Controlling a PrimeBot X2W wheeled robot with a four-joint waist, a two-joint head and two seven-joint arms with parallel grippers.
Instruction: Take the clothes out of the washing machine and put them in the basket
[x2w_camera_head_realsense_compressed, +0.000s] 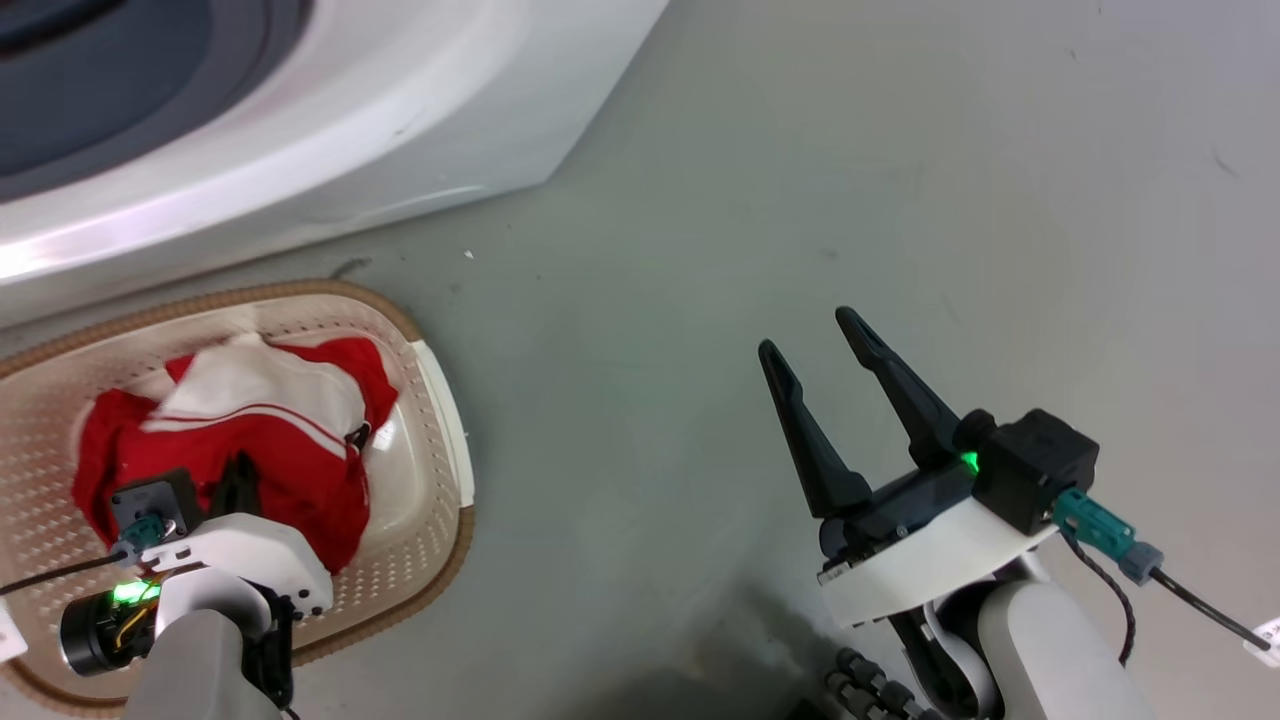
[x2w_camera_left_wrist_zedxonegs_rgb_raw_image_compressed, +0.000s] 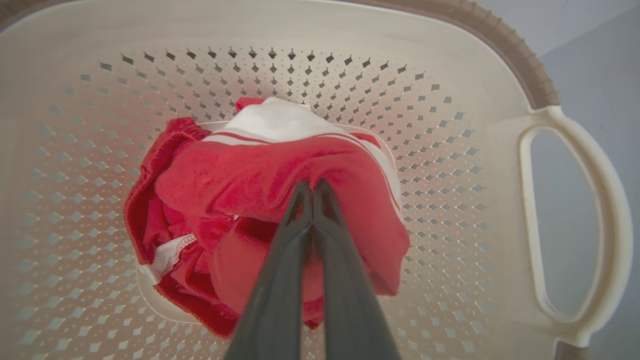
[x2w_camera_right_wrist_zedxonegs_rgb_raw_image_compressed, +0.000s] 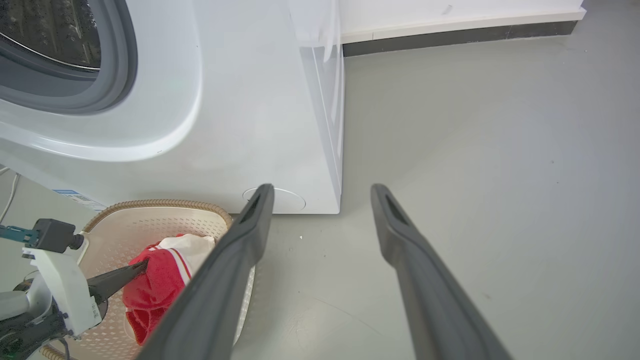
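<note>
The basket (x2w_camera_head_realsense_compressed: 300, 292), a rounded rectangle of cream plastic with a woven-looking brown rim, diamond-perforated walls and a smooth white loop handle on its side, stands on the floor (x2w_camera_head_realsense_compressed: 800, 180). Inside it lie the clothes (x2w_camera_head_realsense_compressed: 270, 440), a soft, crumpled bundle of bright red fabric with a white panel edged by thin red stripes. The bundle is bunched rather than stretched out, so no clear long axis shows. Its white panel faces the basket wall nearest the washing machine (x2w_camera_head_realsense_compressed: 400, 120), and the red bulk sags toward the opposite wall. The left gripper (x2w_camera_left_wrist_zedxonegs_rgb_raw_image_compressed: 312, 185) reaches down into the basket, its two long dark fingers pressed together and pinching a fold of the red cloth near the top of the bundle. The washing machine, glossy white with a grey rubber ring around its porthole, stands just behind the basket. To the right of the basket, well apart from it over bare grey floor, the right gripper (x2w_camera_head_realsense_compressed: 806, 332) has its tapered fingers spread wide with nothing between them, pointing away from the robot.
</note>
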